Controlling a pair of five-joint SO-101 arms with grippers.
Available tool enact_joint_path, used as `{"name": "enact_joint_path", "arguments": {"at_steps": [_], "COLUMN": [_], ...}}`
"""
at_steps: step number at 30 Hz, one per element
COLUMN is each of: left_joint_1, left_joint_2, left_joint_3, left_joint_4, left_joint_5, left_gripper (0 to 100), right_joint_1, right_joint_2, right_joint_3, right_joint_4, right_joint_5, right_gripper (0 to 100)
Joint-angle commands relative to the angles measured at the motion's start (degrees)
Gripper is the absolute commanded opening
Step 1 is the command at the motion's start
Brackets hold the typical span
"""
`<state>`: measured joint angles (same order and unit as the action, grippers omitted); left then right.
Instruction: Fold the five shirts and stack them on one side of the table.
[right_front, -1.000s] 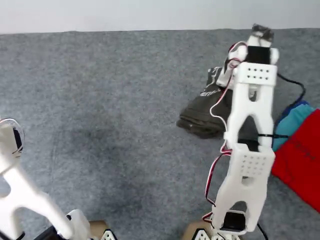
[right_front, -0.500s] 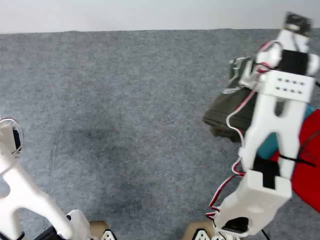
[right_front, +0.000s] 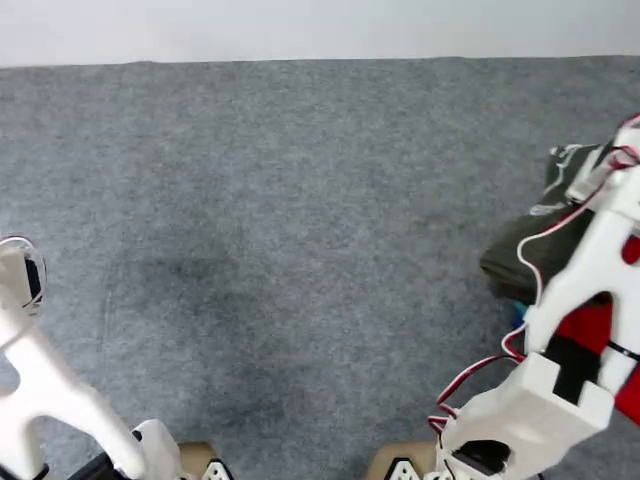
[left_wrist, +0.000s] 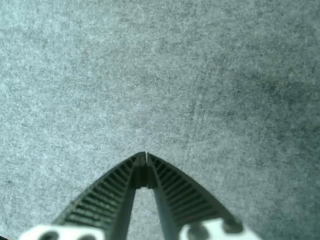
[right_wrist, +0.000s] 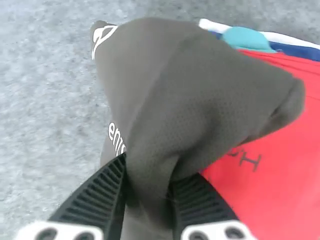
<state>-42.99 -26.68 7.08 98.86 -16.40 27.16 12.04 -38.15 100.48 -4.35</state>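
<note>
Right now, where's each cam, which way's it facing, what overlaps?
High view: fixed overhead, facing down on table; left arm, right arm, dark shirt.
Left wrist view: on left wrist, facing table past shut left end effector.
Right wrist view: on right wrist, facing right end effector gripping dark shirt, red shirt beyond.
Shared: high and right wrist views both show dark shirt.

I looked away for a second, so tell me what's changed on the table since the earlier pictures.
The right hand, shut on the dark shirt, carried it rightward across the table to the red shirt at the right edge. The left arm kept still.
</note>
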Motion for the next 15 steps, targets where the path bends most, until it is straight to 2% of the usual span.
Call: {"name": "enact_joint_path", "arguments": {"at_steps": [1, 8, 15], "left_joint_1": [0.4, 0.4, 0.4], "left_joint_2": [-1.3, -1.5, -1.3], "left_joint_3": [-2.2, -2.2, -2.2], "left_joint_4": [0.6, 0.6, 0.7], "left_joint_5": [-0.6, -0.6, -0.6], "left_gripper": [1, 1, 1], "right_joint_1": [2.9, 9.1, 15.3], "right_joint_2": [-2.4, 0.8, 3.7], "right_joint_3": [-0.4, -0.4, -0.4], "right_joint_4": [2.4, 2.4, 2.3], "right_joint_5": [1.1, 1.8, 6.0], "right_gripper": [0.8, 0.8, 0.9]}}
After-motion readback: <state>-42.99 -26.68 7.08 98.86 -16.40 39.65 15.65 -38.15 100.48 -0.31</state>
